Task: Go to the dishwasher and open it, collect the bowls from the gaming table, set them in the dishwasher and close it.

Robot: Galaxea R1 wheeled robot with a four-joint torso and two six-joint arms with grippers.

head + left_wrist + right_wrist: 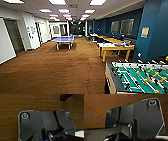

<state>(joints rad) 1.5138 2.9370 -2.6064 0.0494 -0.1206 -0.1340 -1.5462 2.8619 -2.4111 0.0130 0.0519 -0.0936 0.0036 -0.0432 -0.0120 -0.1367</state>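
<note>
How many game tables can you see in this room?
3. A football table sits nearest on the right, a yellow-legged white-topped gaming table stands beyond it, and a blue ping-pong table is farther back. More may be hidden.

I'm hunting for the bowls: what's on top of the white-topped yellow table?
On the gaming table lie small coloured items, blue and red, too blurred to identify. Its far side is partly hidden.

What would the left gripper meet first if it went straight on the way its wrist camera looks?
Most likely the brown carpet floor, which lies beyond the robot's dark plate; a dark object's corner sits off to one side. Depth is unclear.
</note>
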